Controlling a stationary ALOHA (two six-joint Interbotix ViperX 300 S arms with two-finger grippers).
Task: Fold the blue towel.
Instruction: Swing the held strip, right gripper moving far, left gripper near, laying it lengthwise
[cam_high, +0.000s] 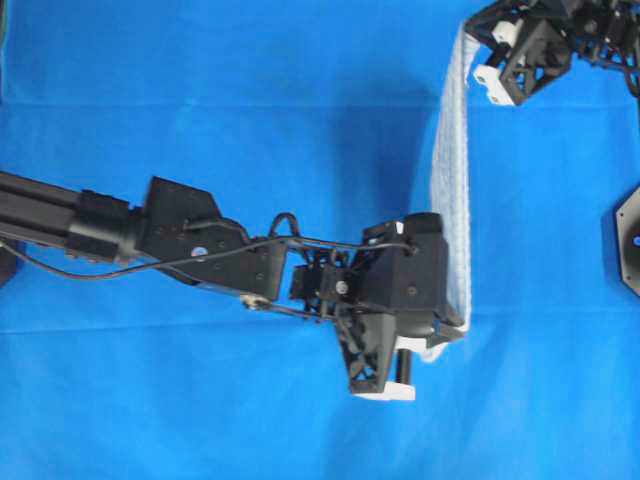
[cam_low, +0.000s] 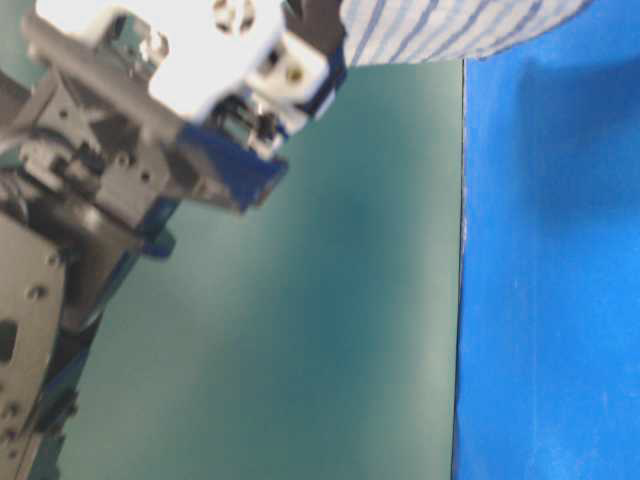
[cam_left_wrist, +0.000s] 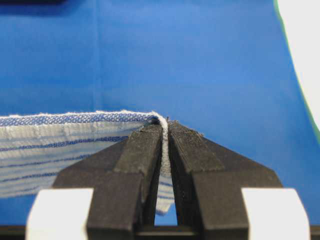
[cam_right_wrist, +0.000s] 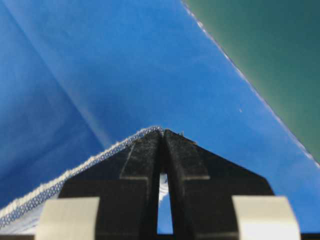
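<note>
While both arms hold it clear of the plain solid-blue worktop covering (cam_high: 200, 100), the white woven towel with thin dark-blue and light-blue stripes (cam_high: 452, 170) hangs stretched between them as a narrow band, seen nearly edge-on from overhead. The left gripper (cam_left_wrist: 165, 131) has its jaws closed on one hemmed corner, the cloth pinched thinly between the black pads; the right gripper (cam_right_wrist: 163, 135) has its jaws likewise closed on another corner, the stitched edge running off to the lower left of its view.

Judging by how it drapes and sags between the two holds, the towel is light, limp and thin, with no stiffness of its own; it will fall wherever its edge is let down. The weave looks rough enough not to slip from closed pads. Corners along one hem are the sensible holds, since they keep that edge taut and let the free end hang straight for laying over.
</note>
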